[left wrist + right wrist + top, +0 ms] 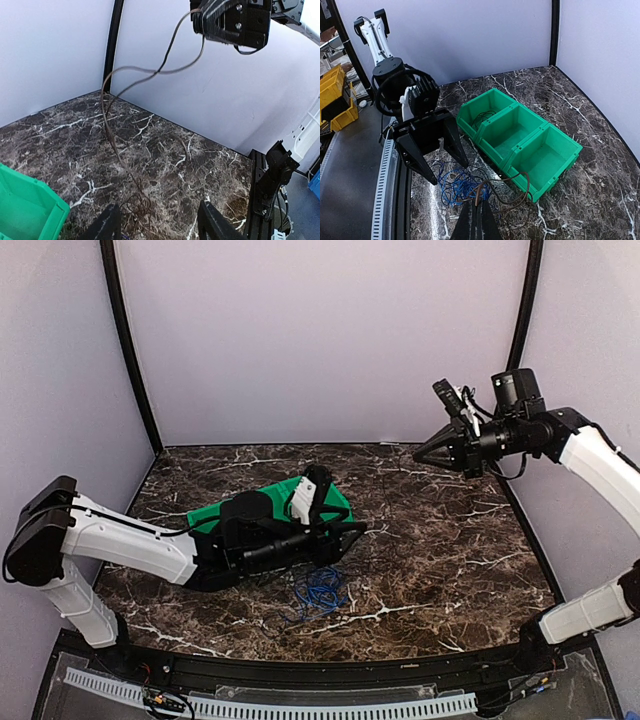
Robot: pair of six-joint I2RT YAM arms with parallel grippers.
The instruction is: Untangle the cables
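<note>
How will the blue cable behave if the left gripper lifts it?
Probably floppy: the blue cable lies in loose loops. Likely light, being thin wire. It may drag along the dark cable the right gripper holds; they look tangled.

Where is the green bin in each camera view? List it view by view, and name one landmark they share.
Top external: the green bin sits left of centre, mostly covered by the left arm.
Left wrist: bottom-left corner, only one corner showing, with the cable hanging to its right.
Right wrist: centre, all three compartments showing.
Shared landmark: the dark marble table the bin stands on.
</note>
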